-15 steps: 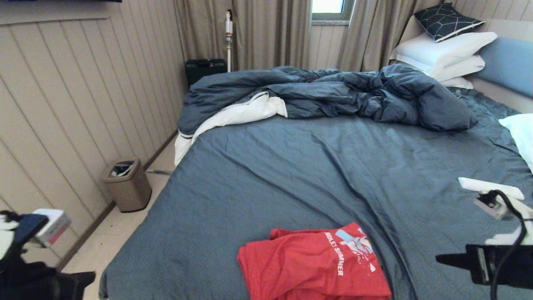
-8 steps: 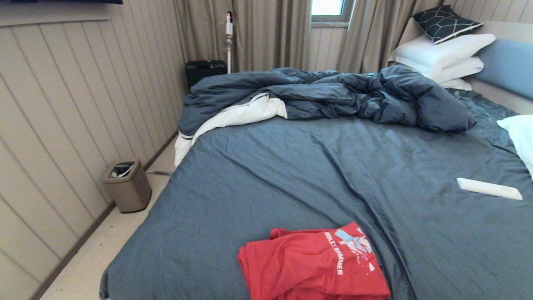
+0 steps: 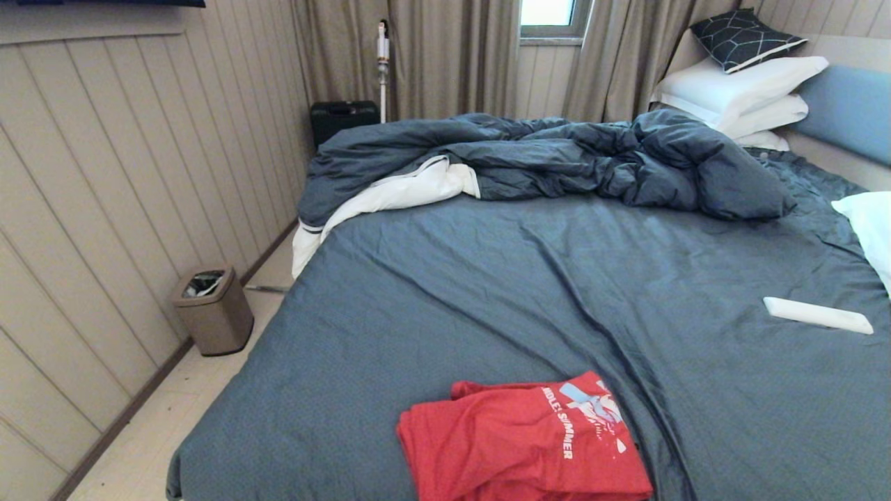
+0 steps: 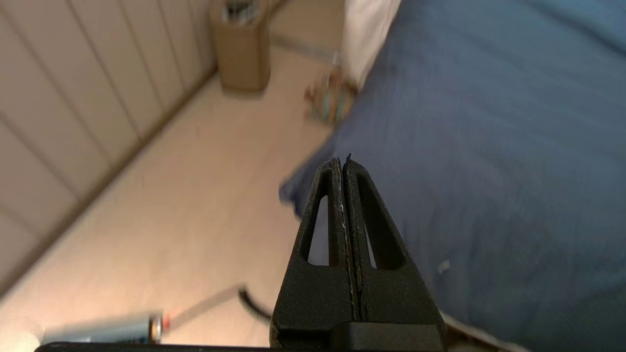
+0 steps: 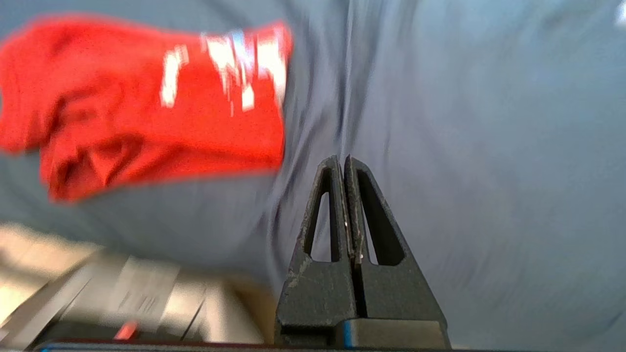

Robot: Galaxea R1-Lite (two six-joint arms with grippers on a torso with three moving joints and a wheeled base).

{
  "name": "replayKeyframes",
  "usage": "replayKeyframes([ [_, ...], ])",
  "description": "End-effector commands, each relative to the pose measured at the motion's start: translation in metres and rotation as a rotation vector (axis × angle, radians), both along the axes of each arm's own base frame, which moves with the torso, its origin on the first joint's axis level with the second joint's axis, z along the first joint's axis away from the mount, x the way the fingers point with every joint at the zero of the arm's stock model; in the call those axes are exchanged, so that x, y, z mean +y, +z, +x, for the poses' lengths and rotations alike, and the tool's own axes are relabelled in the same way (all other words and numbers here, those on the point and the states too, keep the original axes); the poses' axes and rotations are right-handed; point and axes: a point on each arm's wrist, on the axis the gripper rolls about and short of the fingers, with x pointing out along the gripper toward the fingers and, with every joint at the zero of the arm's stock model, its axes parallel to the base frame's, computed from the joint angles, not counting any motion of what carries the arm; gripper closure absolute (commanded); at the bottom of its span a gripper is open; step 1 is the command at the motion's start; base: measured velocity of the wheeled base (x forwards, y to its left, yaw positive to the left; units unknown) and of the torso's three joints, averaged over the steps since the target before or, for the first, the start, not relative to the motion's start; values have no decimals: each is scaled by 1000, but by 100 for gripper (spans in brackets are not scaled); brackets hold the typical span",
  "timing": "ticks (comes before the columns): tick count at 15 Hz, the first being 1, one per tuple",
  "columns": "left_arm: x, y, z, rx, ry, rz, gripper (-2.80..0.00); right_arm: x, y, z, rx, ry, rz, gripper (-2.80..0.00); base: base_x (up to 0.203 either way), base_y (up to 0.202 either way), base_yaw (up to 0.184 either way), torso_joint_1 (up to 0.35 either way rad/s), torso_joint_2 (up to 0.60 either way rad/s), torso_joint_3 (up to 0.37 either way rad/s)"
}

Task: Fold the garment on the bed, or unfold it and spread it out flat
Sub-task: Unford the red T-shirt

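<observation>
Left gripper (image 4: pixel 344 164) and right gripper (image 5: pixel 342 164) both pressed closed and empty, out of head view.

Bin: we see a small tan waste bin (image 3: pixel 213 308) on the floor by the panelled wall (image 3: pixel 104 209).
Case: a black case (image 3: pixel 341 117) stands against the curtains (image 3: pixel 445 56).
Vacuum: a white stick vacuum (image 3: pixel 382 62) leans upright beside that case.
Window: we make out a small window (image 3: pixel 553 15) between the curtains.
Cushion: a dark patterned cushion (image 3: pixel 745 35) sits at the far right.
</observation>
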Motion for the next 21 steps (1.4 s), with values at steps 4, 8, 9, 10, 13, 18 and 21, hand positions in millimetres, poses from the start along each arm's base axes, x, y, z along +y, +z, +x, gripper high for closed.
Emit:
replayKeyframes([
  [4,-4,-10,-2,-2,49,194,0,4,-1,-13,-215,-16,-35,0,0,0,0,0,0,0],
  [8,-8,0,1,-119,-112,154,0,4,23,-15,-445,-37,-67,0,0,0,0,0,0,0],
  [9,-8,-1,1,-122,-131,138,0,4,29,-16,-512,-46,-80,0,0,0,0,0,0,0],
  [10,-9,-1,1,-125,-149,129,0,3,32,-17,-535,-60,-83,0,0,0,0,0,0,0],
  [13,-9,2,2,-155,-185,133,0,2,30,-17,-521,-122,-72,0,0,0,0,0,0,0],
  [18,-9,10,3,-239,-153,90,0,-2,28,-16,-494,-282,-67,0,0,0,0,0,0,0],
  [21,-9,22,3,-352,-160,107,0,-3,18,-15,-397,-317,-57,0,0,0,0,0,0,0],
])
